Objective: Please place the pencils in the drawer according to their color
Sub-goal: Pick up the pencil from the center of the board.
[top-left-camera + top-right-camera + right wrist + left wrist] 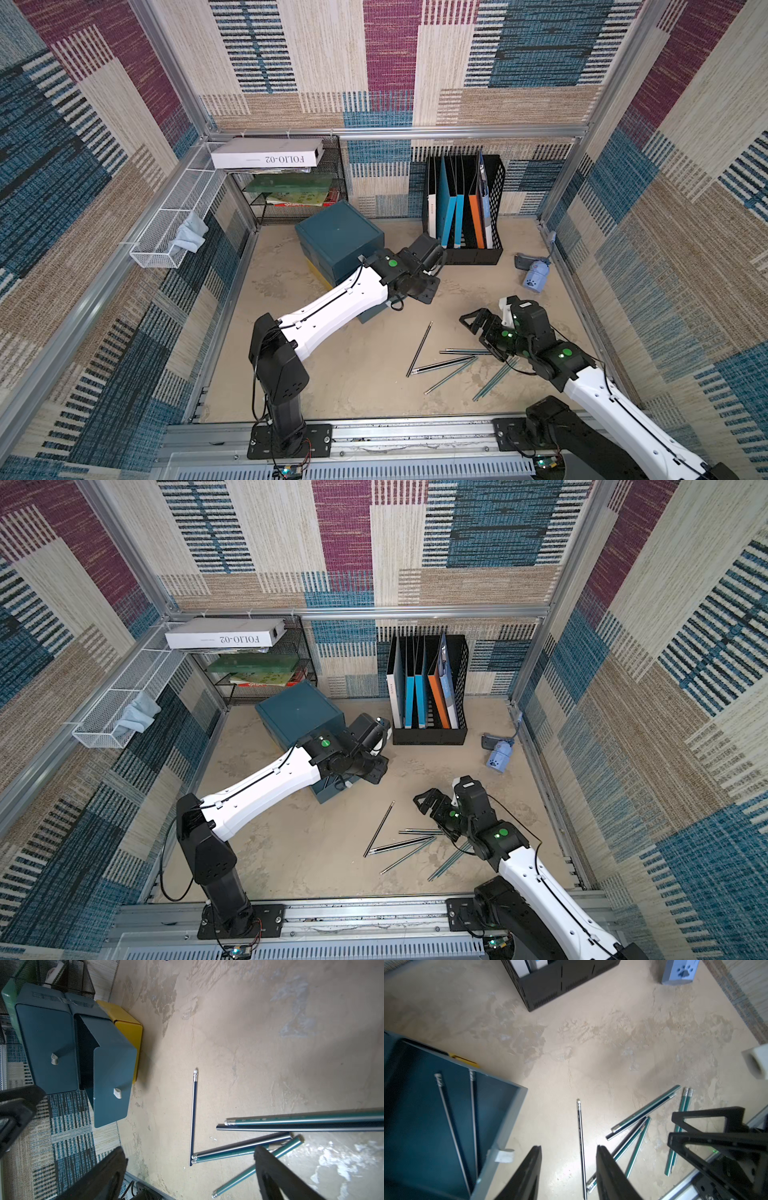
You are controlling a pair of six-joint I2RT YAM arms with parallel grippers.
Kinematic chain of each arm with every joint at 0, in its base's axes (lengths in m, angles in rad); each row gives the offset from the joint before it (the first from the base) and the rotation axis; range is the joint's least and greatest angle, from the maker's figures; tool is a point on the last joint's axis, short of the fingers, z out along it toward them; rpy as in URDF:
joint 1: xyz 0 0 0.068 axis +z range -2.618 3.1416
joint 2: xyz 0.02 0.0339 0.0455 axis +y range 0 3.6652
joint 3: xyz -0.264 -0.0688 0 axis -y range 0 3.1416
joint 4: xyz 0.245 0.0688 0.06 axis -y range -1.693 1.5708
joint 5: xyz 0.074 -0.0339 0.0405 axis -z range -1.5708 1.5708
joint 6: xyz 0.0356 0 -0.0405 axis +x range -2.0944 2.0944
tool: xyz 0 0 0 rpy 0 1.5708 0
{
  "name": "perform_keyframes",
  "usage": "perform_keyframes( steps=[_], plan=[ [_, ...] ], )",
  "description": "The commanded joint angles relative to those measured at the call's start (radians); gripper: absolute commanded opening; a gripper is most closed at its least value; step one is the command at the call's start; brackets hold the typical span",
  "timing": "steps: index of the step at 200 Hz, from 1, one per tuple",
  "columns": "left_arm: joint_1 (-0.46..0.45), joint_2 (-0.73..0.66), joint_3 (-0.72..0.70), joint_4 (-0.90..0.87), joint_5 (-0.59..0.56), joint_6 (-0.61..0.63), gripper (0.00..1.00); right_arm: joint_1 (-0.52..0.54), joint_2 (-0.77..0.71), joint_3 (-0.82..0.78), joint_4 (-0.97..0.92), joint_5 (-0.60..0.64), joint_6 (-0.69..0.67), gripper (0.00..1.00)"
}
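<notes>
The left arm [332, 307] and right arm [594, 388] wear glossy white shells over black joints and black base columns, with a thin black cable [328, 302] clipped along each shell. Round green lights [392, 262] glow on the wrist housings (more than one on the right). The fingers [529, 1174] are matte black, flat and tapered; black base plates [318, 446] carry silver screws

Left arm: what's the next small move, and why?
Probably swing the left gripper off the open drawer toward the lone black pencil. Its jaws stand open and empty, two black pencils already lie in that drawer, and most of this one lies clear of the other pencils, so it looks easiest to grasp.
</notes>
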Motion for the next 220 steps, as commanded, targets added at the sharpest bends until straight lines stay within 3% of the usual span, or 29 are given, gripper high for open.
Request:
perform_keyframes(
  steps=[1, 66, 220],
  plan=[
    [-0.029, 0.024, -0.023, -0.004, -0.013, -0.065, 0.47, 0.0, -0.015, -0.015, -0.027, 0.008, -0.011, 1.0],
    [-0.086, 0.132, -0.046, 0.001, -0.014, -0.102, 0.47, -0.002, -0.066, -0.046, -0.068, 0.009, -0.009, 1.0],
    [-0.08, 0.34, -0.017, 0.027, -0.043, -0.11, 0.46, -0.002, -0.079, -0.059, -0.106, 0.033, -0.008, 0.99]
  ],
)
